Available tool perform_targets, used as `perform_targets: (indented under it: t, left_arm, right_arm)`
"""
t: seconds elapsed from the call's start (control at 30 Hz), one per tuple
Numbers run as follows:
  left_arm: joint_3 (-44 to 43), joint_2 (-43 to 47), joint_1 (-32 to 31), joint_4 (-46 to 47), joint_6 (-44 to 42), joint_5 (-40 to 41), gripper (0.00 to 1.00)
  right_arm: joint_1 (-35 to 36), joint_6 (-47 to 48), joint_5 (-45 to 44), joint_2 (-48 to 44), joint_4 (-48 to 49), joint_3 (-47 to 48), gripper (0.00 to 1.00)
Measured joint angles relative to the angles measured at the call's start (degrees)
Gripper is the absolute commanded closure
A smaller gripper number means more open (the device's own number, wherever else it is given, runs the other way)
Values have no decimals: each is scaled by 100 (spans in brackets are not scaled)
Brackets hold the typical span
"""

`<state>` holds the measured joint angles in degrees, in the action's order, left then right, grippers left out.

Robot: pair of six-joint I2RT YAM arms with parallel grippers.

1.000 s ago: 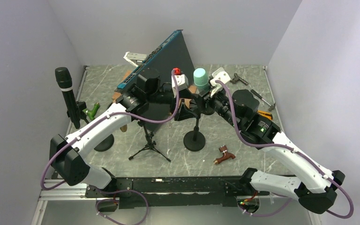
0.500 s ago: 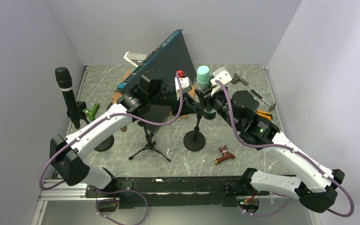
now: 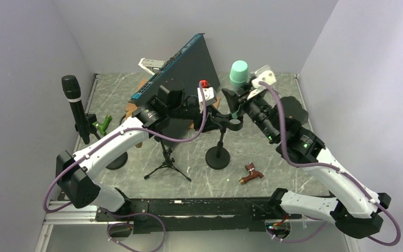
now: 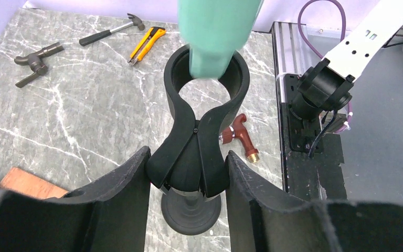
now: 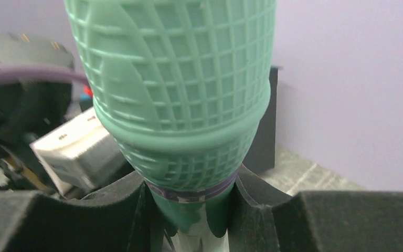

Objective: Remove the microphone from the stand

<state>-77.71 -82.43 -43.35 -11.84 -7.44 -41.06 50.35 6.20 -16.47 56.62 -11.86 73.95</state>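
The left gripper (image 4: 188, 160) is clamped on the neck of the stand (image 4: 191, 212), one finger pressed to each side just below the clip ring (image 4: 239, 79). The right gripper (image 5: 191, 197) is squeezed tight on the green microphone (image 5: 173, 79), right under its mesh head.

The microphone is raised and tilted. Its lower end sits at the mouth of the ring, and I can't tell whether it is fully out.

A dark board (image 3: 199, 58) leans close behind it, and the right wall is near the right arm. The table (image 3: 204, 176) has bare marble in front of the stand's base.

I count two microphones, the other a black microphone (image 3: 71, 90) upright by the left wall. There is one tripod (image 3: 167, 164), one hammer (image 4: 110, 31), one utility knife (image 4: 147, 43) and one brown-handled tool (image 4: 239, 137).
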Motion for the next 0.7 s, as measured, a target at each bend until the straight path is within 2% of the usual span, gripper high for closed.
perform_targets:
  t: [0.27,0.53,0.6,0.7]
  left_arm:
    - [0,4,-37,13,7,98,100]
    - [0,44,-79,-13,118,407,99]
    - [0,57,-101,-31,122,487,88]
    - [2,96,-140,-74,116,573,58]
  right_arm:
    - [2,7,-254,-459,328,487,100]
    - [0,291,-1635,-1340,619,-179,100]
    - [0,337,-1980,-1451,595,-424,100]
    - [0,354,-2310,-1519,492,-780,100]
